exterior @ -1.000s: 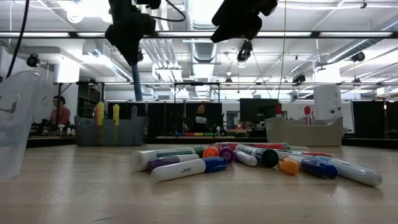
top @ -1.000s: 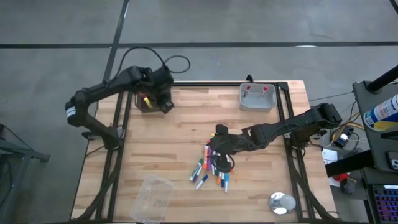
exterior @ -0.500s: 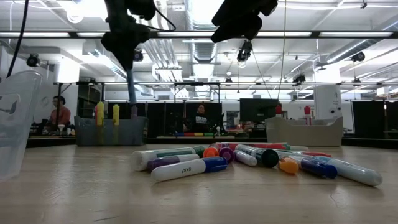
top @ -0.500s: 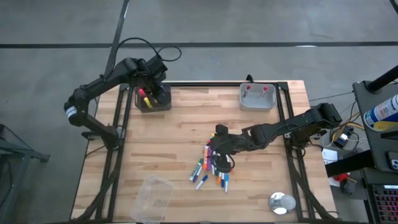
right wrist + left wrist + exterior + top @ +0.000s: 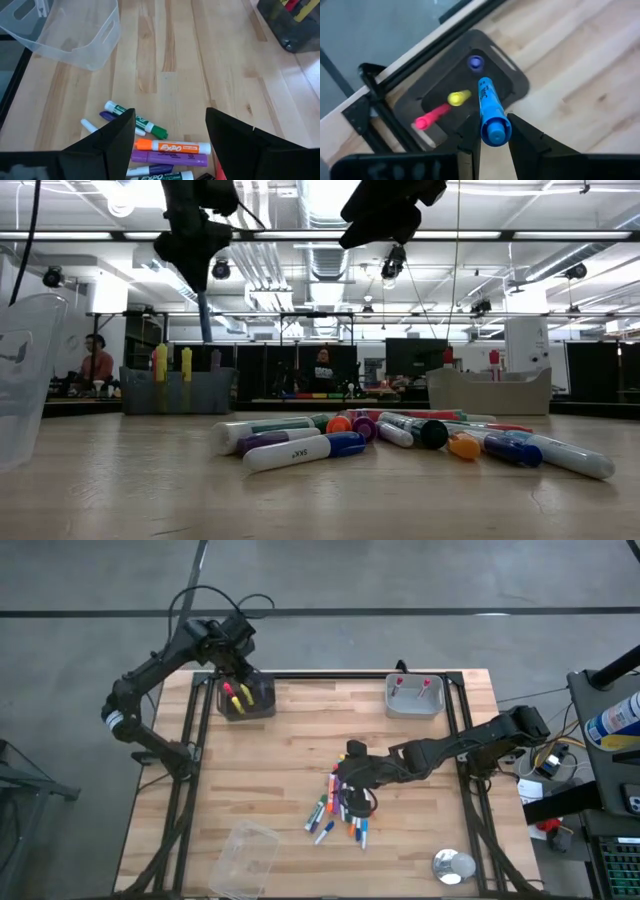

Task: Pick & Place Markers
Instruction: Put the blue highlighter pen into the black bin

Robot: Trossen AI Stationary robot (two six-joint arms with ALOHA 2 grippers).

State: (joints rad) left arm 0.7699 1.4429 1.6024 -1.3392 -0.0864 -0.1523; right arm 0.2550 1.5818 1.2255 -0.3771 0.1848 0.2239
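I read the table as a clock from the high view, twelve at the far edge. Near the middle, the loose markers (image 5: 341, 810) lie heaped on the wood; my right gripper (image 5: 352, 802) hangs over the heap with its fingers spread wide, holding nothing. An empty clear tub (image 5: 244, 857) sits at seven, a grey bin (image 5: 414, 697) at one. Farthest, at eleven, my left gripper (image 5: 492, 136) pinches a blue marker (image 5: 489, 109) above the dark bin (image 5: 517, 80), which already holds pink, yellow and purple ones. Step in hand, as I judge it: delivering the blue marker. Next move calls for lowering it over the bin's opening, clear of the rim, then parting the fingers.
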